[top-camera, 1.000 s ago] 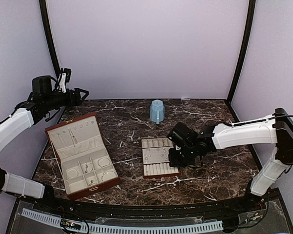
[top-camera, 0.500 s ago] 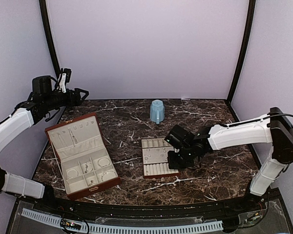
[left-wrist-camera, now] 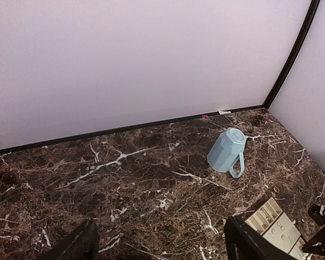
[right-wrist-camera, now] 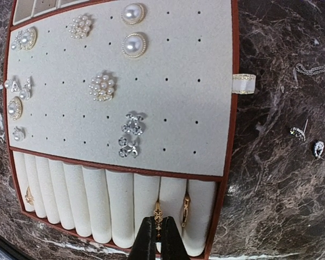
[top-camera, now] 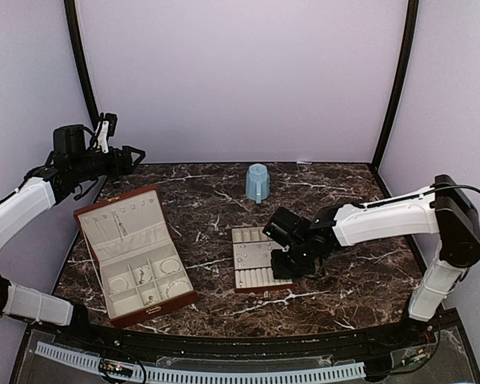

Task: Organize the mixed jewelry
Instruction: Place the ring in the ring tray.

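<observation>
My right gripper [right-wrist-camera: 158, 236] is shut on a thin gold ring [right-wrist-camera: 158, 212] that stands in a slot between the white rolls of the cream slotted tray [right-wrist-camera: 195, 65]. A second gold ring [right-wrist-camera: 185, 208] sits one slot to the right. Pearl and silver studs [right-wrist-camera: 102, 86] are pinned in the tray's pad. In the top view this gripper [top-camera: 282, 264] is low over the tray's right edge [top-camera: 248, 276]. My left gripper [top-camera: 136, 154] hangs high at the far left, open and holding nothing, its dark fingers [left-wrist-camera: 81, 246] far apart.
Two small loose studs [right-wrist-camera: 298, 132] and a fine chain [right-wrist-camera: 314, 69] lie on the marble right of the tray. The open reddish-brown box [top-camera: 136, 252] sits at the left with pieces in it. A blue mug [top-camera: 258, 182] lies near the back wall.
My right arm has shifted a little to the left, bringing its gripper over the tray's right side. The left arm has not moved.
</observation>
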Motion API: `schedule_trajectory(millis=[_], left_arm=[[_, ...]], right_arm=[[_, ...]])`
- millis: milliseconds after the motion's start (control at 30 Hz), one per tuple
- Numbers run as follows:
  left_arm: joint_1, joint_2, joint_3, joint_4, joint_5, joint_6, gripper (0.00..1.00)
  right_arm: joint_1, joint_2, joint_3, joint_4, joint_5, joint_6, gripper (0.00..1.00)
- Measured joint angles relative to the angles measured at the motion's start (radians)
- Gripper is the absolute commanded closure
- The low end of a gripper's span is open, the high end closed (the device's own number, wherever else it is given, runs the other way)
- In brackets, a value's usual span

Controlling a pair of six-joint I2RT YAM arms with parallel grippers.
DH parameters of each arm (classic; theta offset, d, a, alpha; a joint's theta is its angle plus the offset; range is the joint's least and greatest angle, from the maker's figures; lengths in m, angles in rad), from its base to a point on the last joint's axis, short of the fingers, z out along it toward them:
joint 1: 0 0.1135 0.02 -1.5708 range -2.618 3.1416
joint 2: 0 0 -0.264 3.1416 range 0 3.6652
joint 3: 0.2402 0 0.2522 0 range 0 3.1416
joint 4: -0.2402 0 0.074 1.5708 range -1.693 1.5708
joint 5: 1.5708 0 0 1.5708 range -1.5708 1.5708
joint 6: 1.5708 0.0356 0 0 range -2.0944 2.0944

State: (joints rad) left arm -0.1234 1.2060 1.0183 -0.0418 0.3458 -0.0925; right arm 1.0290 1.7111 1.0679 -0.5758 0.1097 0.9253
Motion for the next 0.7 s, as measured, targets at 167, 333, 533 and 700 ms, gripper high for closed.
schedule_trajectory(millis=[167,333,533,700], left_arm=[[0.000,0.000,0.000,-0.003,-0.005,0.003,0.17],[0.000,0.000,0.000,-0.006,-0.006,0.003,0.17],[0.000,0.000,0.000,-0.006,-0.006,0.003,0.17],[0.000,0.000,0.000,-0.006,-0.005,0.003,0.17]], right_arm=[[0.016,0.018,0.015,-0.010,0.010,0.000,1.00],[0.019,0.029,0.027,-0.021,0.019,0.000,1.00],[0.020,0.034,0.060,-0.059,0.027,-0.010,0.82],[0.023,0.034,0.106,-0.083,0.045,-0.016,0.77]])
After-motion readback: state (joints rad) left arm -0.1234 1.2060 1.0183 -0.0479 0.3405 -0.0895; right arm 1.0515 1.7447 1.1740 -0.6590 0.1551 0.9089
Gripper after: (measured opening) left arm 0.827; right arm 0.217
